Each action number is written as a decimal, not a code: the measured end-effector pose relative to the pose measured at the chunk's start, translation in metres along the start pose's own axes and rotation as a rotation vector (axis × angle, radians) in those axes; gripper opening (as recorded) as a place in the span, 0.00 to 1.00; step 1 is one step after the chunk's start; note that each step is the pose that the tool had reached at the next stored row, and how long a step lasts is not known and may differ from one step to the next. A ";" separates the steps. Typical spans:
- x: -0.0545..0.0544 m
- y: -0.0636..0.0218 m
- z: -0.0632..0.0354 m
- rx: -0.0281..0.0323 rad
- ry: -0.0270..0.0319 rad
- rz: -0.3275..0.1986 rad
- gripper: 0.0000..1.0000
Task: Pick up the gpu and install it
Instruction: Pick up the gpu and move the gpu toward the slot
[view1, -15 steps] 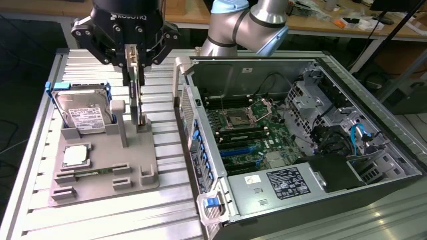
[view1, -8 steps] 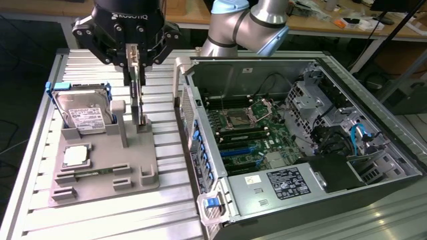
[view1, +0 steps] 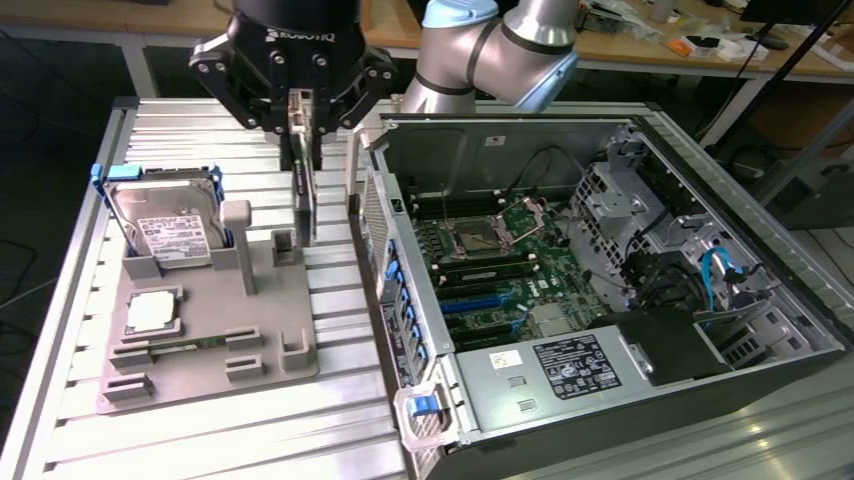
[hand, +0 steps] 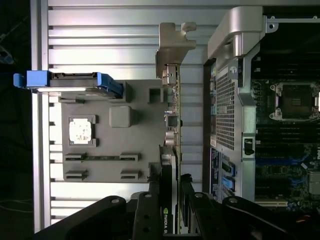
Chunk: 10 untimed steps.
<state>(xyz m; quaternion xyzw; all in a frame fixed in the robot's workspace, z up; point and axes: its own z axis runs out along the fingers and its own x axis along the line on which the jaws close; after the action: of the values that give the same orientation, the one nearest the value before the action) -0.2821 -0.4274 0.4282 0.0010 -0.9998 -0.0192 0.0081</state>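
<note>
**A:** What was the black two-fingered gripper (view1: 304, 128) doing?

**B:** It was clenched on the gpu (view1: 306, 200), the thin green-brown circuit card with a silvery end bracket. The card hung on edge, probably so its connector edge faced down. Below it was the grey moulded tray (view1: 267, 350). I couldn't tell whether the card's lower edge had cleared the tray's slot.

**A:** Any room to move?

**B:** The open grey metal computer case (view1: 507, 130) stood just beside it, with its rim close to the card. Farther in, the green motherboard (view1: 494, 270) lay unobstructed.

the gpu (view1: 304, 200) stands on edge in the claw (view1: 299, 140), between the hard drive (view1: 167, 225) and the computer case (view1: 379, 225).
</note>
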 end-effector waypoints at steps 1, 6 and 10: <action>-0.004 0.0000 -0.0001 0.0001 0.0000 0.000 0.27; -0.028 -0.0002 -0.0004 -0.0007 -0.0001 -0.001 0.27; -0.043 -0.0002 -0.0007 -0.0013 0.0000 -0.001 0.27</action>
<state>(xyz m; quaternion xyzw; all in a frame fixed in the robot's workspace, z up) -0.2391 -0.4276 0.4282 0.0017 -0.9998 -0.0199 0.0081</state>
